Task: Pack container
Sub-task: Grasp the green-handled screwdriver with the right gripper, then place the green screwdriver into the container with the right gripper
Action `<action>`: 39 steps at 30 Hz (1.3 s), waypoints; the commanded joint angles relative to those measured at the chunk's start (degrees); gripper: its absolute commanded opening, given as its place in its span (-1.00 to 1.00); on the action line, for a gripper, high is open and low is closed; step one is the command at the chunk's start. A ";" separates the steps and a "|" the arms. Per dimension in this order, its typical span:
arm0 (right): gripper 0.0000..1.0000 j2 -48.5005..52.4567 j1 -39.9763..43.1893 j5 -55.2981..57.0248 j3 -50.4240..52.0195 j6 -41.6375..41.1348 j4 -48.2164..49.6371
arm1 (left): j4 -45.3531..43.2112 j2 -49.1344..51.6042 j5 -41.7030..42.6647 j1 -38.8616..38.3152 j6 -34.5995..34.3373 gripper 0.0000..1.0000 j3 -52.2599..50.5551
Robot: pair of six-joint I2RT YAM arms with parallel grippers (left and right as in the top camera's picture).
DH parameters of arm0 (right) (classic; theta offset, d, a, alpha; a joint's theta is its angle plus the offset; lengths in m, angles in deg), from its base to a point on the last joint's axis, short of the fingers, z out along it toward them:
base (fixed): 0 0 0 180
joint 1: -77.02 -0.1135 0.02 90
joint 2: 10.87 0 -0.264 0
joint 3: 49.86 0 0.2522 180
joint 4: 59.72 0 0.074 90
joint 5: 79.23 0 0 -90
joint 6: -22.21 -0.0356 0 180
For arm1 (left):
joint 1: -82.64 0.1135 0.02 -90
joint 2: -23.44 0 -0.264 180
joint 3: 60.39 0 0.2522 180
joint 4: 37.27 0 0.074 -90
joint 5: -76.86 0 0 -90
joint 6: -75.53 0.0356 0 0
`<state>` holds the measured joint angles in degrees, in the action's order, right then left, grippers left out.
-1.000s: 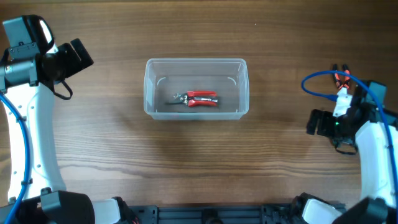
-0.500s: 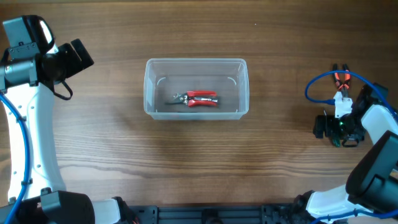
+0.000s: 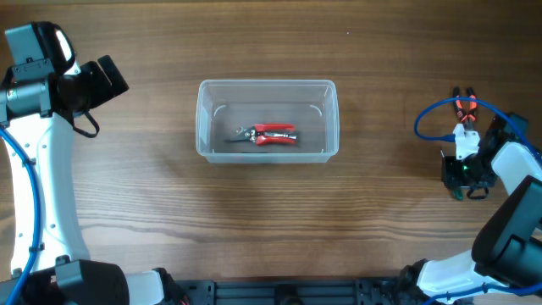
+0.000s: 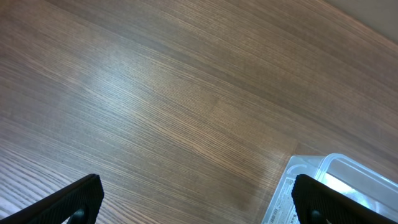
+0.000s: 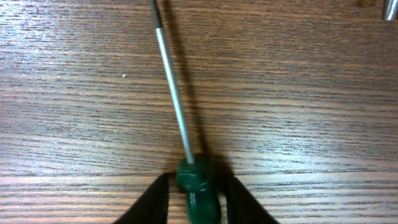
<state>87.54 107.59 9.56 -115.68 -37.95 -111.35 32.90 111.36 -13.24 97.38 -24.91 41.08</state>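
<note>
The clear container (image 3: 268,84) stands in the middle of the table with red-handled cutters (image 3: 269,135) lying inside. At the right edge my right gripper (image 3: 462,174) points down at the table. In the right wrist view a screwdriver with a green handle (image 5: 199,186) and a thin metal shaft (image 5: 174,93) lies on the wood, and my right gripper (image 5: 198,194) is closing on the handle, one finger at each side. My left gripper (image 4: 199,200) hangs open over bare wood at the far left, with a corner of the container (image 4: 329,180) beside its right finger (image 4: 323,198).
An orange-handled tool (image 3: 462,105) lies at the far right under the blue cable (image 3: 428,119). A metal tip (image 5: 390,9) shows at the top right of the right wrist view. Wood table (image 3: 271,220) all round.
The right arm has come down to the table and its jaws are closing from wide open onto the green handle. The left arm, container and cutters have not moved.
</note>
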 commanded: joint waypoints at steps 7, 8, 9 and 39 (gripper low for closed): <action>-0.91 1.79 0.04 -0.15 0.00 -0.02 0.35 | 0.22 0.17 0.70 0.15 -0.52 1.00 0.11; -0.91 1.77 0.04 -0.20 0.00 -0.02 0.39 | 0.22 0.17 0.70 0.15 -0.52 0.99 0.11; -0.91 1.77 0.04 -0.61 0.00 0.00 0.39 | 0.22 0.17 0.70 0.15 -0.52 0.99 0.11; -0.91 13.29 -60.72 -11.17 -34.07 16.92 -12.07 | 0.20 0.17 0.70 0.15 -0.46 1.00 0.11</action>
<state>94.27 47.07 -0.30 -149.49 -22.43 -123.52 33.09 111.36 -13.22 97.38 -24.89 41.08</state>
